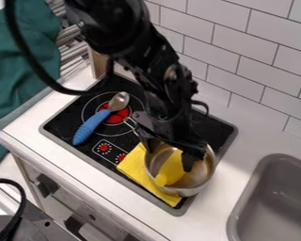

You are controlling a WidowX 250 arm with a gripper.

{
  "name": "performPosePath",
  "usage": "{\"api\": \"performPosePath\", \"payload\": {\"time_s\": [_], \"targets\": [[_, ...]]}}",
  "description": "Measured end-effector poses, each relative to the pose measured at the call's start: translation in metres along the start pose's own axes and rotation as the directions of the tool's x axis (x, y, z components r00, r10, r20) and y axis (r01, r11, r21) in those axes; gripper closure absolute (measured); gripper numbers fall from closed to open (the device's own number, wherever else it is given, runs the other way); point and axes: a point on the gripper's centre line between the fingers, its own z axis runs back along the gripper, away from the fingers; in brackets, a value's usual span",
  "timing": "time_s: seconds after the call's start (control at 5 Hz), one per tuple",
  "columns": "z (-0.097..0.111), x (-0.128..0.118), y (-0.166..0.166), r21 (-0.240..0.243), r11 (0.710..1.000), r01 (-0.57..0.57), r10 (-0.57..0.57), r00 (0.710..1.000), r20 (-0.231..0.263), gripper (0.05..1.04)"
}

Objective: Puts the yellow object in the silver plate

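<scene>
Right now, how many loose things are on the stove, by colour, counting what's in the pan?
Yellow: 2 (cloth, object)
Silver: 1 (pan)
Blue-handled: 1 (spoon)
Total: 4

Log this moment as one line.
black two-finger gripper: low over round silver metal pan | tapered yellow object: inside pan | yellow cloth: partly beneath pan

Top edge cuts arm [112, 28]; gripper [170, 157] hides part of silver pot [186, 192] rim and upper end of yellow object [172, 170], exact type unclear. Pot covers part of yellow cloth [138, 167]. Sink [240, 207] cut off right and bottom, green fabric [21, 61] cut off left, stove dial [103, 148] markings too small to read
</scene>
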Motion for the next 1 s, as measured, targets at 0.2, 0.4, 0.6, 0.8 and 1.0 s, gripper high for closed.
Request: {"api": "performPosePath", "payload": {"time_s": [0.2,0.4,0.6,0.8,1.0], "targets": [[0.03,0.01,0.007,0.042,0.999,-0.027,0.024,0.998,0.065,0.073],[0.062,0.016,0.012,0.056,0.996,-0.067,0.06,0.99,0.128,0.073],[0.07,0.019,0.023,0.078,0.991,-0.106,0.099,0.992,0.079,0.073],[0.064,0.018,0.032,0.104,0.986,-0.129,0.136,0.988,-0.067,0.073],[0.058,0.023,0.038,0.087,0.99,-0.112,0.121,0.988,-0.097,0.073]]}}
